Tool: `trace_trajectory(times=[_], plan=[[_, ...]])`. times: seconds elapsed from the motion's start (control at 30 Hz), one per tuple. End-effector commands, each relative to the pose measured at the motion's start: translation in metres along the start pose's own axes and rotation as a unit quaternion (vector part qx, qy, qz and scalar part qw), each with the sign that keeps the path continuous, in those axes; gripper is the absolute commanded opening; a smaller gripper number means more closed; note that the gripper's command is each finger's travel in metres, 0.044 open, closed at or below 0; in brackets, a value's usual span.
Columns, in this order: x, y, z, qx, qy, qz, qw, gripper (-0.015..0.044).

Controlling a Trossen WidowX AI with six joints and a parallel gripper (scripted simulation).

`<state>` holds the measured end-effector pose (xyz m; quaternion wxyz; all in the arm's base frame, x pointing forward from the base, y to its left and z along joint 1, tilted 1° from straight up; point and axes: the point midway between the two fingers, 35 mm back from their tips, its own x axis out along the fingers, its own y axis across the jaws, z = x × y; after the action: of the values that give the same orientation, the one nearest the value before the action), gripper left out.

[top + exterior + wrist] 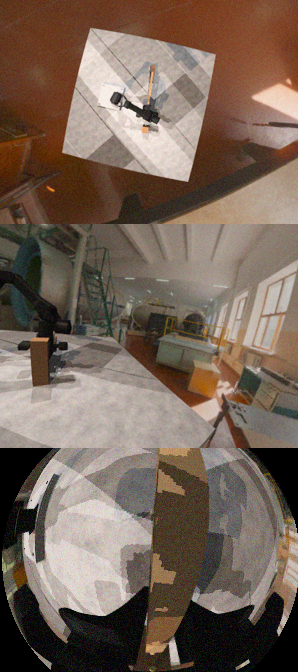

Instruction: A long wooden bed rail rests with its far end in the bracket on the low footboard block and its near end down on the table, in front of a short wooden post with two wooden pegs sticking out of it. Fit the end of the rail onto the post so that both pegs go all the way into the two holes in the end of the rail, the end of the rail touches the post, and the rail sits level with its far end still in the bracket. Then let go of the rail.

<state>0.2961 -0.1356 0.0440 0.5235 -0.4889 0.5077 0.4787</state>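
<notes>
The long wooden rail (150, 87) (178, 531) runs from the footboard block (152, 66) at the far end towards the short wooden post (144, 129) (40, 364). My gripper (149, 116) (157, 591) is shut on the rail near its near end, just short of the post. In the wrist view the rail passes straight up between the two dark fingers. In the exterior view the gripper (53, 346) sits right behind the post, which hides the rail's end. The pegs and holes are hidden in all views.
The arm's base (115, 98) stands on a white plate (105, 93) to the left of the rail. The square patterned table top (93, 130) (124, 410) drops off to a red floor on all sides.
</notes>
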Motion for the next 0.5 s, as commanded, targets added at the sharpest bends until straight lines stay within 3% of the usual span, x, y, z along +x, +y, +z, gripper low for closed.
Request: trace_trajectory(times=[0.0,0.47], plan=[[-0.0070,-0.0026,0.0006,-0.001,-0.001,-0.007,1.000,0.0000],[-0.0141,-0.0032,0.0006,-0.001,-0.001,-0.007,1.000,0.0000]])
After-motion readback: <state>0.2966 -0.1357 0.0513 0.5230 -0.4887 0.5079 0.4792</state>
